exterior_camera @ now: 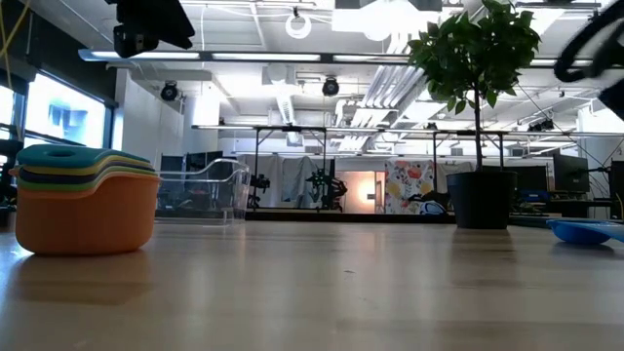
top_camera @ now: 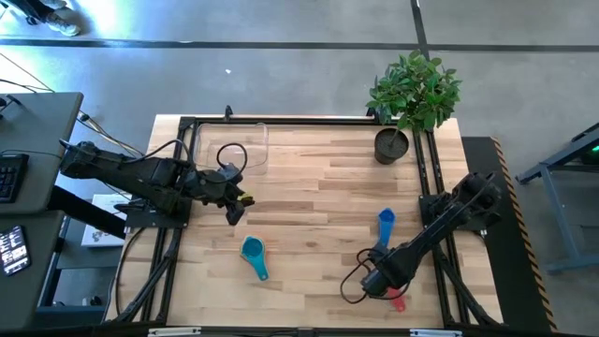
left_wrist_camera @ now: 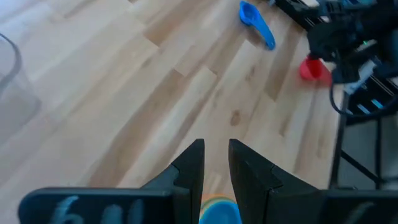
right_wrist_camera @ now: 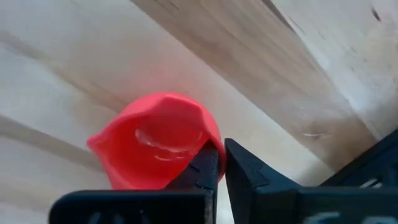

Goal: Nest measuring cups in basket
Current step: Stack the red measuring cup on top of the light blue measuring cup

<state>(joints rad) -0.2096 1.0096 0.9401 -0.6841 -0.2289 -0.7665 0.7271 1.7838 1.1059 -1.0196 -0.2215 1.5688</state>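
Observation:
A red measuring cup (right_wrist_camera: pixel 152 146) sits on the table near the front right, and my right gripper (right_wrist_camera: pixel 221 163) is shut on it, coming down from above (top_camera: pixel 384 284). A dark blue cup (top_camera: pixel 386 223) lies on the wood a little farther back. A nested stack of cups (top_camera: pixel 254 254), light blue on top and orange at the bottom (exterior_camera: pixel 88 200), stands at the front middle. The clear basket (top_camera: pixel 234 145) rests at the far left. Above the table, between basket and stack, my left gripper (left_wrist_camera: pixel 216 163) hovers with a narrow gap between its fingers and nothing in it. My right gripper pinches the red cup's wall at the rim (right_wrist_camera: pixel 210 142) between its two fingers, one finger (right_wrist_camera: pixel 202 168) over the cup's hollow and the other outside. The fingers point steeply down. The cup rests on the wood, and its rim looks bent near the fingers.
A potted plant (top_camera: pixel 393 145) stands at the far right corner. Black frame rails run along the table's left and right sides (top_camera: pixel 426 178). Bare wood lies across the middle between the stack and the blue cup.

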